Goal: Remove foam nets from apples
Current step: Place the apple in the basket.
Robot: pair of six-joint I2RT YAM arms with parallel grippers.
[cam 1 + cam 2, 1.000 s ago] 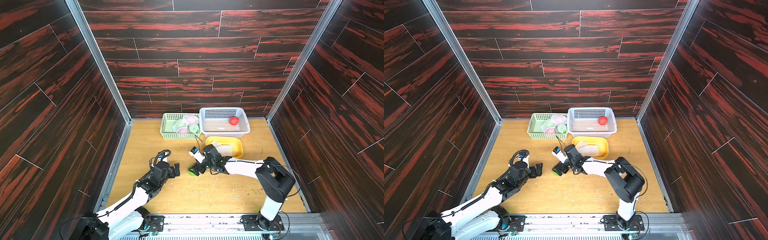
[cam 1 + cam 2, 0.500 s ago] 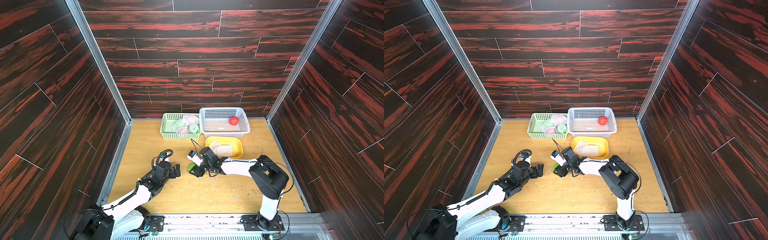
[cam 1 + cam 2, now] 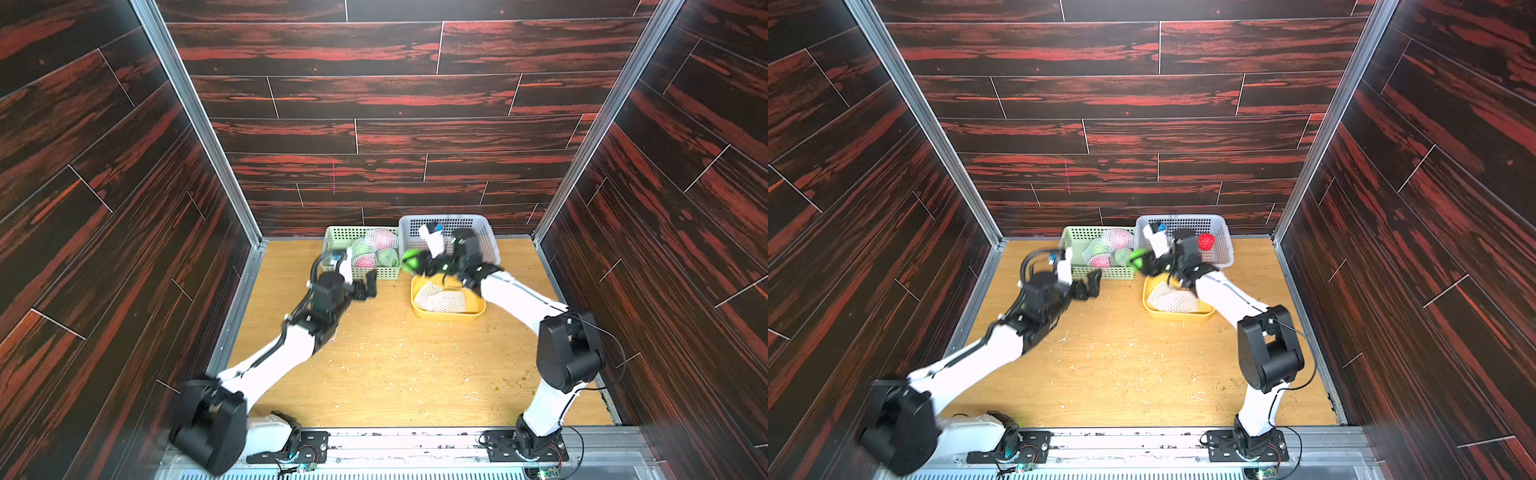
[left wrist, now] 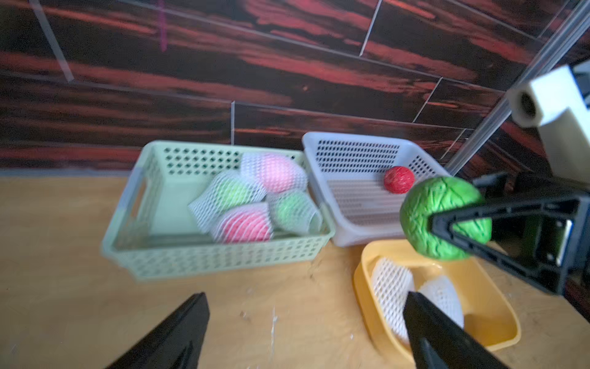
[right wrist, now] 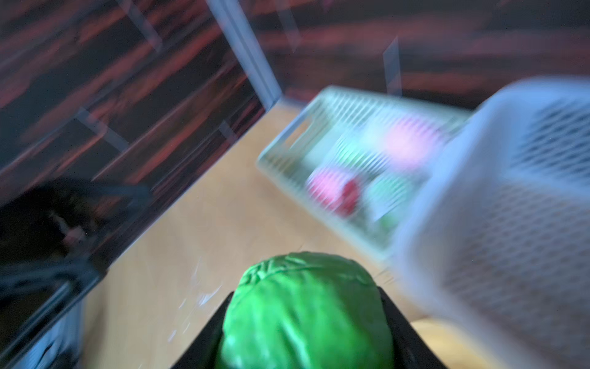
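Grips a bare green apple [image 4: 443, 217] in the right gripper [image 5: 306, 297], fingers [image 4: 437, 222] closed on both its sides, aloft near where green basket [image 4: 204, 262], white basket [image 4: 319, 150] and yellow tray [image 4: 364, 278] meet. Reaches with the right arm stretched forward, elbow raised. Shows four netted apples [image 4: 245, 223] in the green basket, one bare red apple [image 4: 399, 179] in the white basket, loose foam nets [image 4: 392, 284] in the tray. Holds the left gripper [image 4: 305, 298] empty, fingers spread wide, just before the green basket, arm extended forward.

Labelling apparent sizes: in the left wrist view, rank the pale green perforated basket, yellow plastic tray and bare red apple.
Largest: pale green perforated plastic basket.
Then: yellow plastic tray.
Smallest: bare red apple.
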